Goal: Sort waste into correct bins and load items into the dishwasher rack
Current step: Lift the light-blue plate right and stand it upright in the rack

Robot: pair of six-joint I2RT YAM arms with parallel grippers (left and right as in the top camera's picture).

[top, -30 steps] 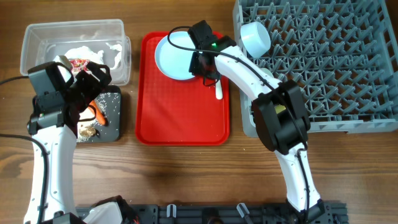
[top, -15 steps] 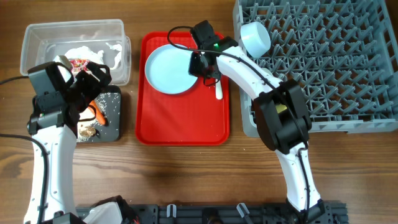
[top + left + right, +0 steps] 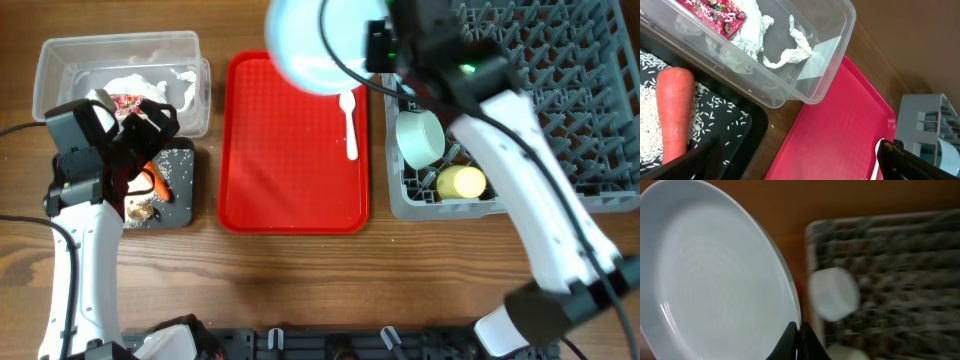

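Support surface: wooden table [image 3: 300,290], brown, grain running left to right. Four units rest directly on it. Reference unit: red tray [image 3: 290,170], flat, rectangular, set near the middle of the table with its long sides front to back.

- Clear plastic tub [image 3: 120,40]: left of the red tray, level with its rear half, just beside it.
- Black tray [image 3: 188,212]: left of the red tray, level with its front half, directly in front of the tub.
- Dishwasher rack [image 3: 600,60]: right of the red tray, just beside its right edge, extending to the picture's right and rear edges.

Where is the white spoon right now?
Overhead view: the white spoon lies on the red tray, along its right edge, just left of the dishwasher rack.
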